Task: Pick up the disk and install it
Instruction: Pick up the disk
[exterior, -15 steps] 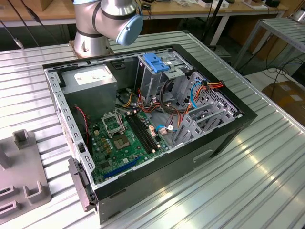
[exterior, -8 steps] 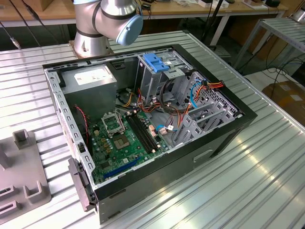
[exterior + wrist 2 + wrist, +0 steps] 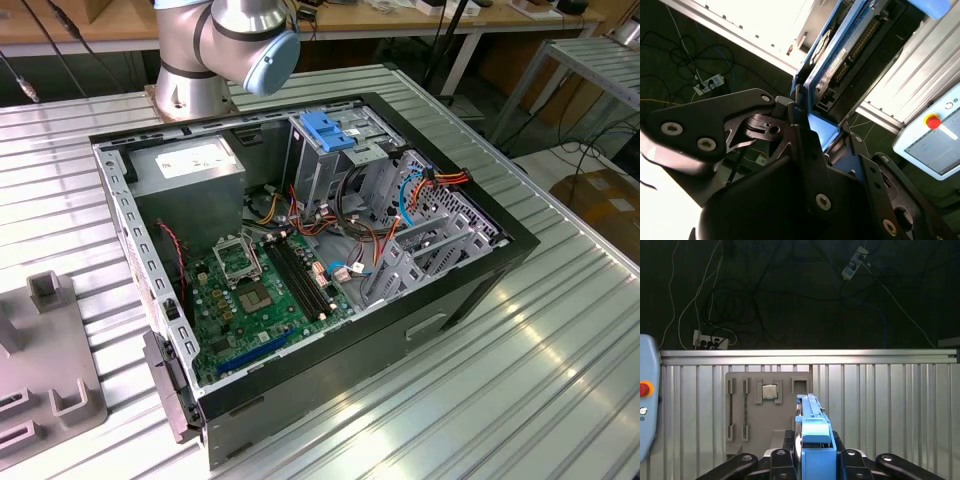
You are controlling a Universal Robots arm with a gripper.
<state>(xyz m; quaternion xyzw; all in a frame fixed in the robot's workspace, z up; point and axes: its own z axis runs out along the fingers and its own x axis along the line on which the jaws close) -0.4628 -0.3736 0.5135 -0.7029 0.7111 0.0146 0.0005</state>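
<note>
My gripper [image 3: 813, 439] is shut on the disk [image 3: 812, 415], which I see edge-on in the first wrist view as a bright blue carrier rail standing up between the black fingers [image 3: 789, 440]. It hangs high above the ribbed table. In the second wrist view the disk [image 3: 850, 50] shows its underside with a circuit board and connector, framed in blue, rising out of my gripper [image 3: 812, 127]. The open computer case [image 3: 470, 300] lies on its side in the exterior view, with the arm's base [image 3: 215, 50] behind it.
Inside the case are a green motherboard [image 3: 260, 290], a grey power-supply box [image 3: 190, 165], a metal drive cage topped by a blue bracket [image 3: 330, 130] and loose cables [image 3: 350, 265]. A grey fixture plate [image 3: 765, 410] lies on the table. A pendant with a red button [image 3: 644, 389] sits beside it.
</note>
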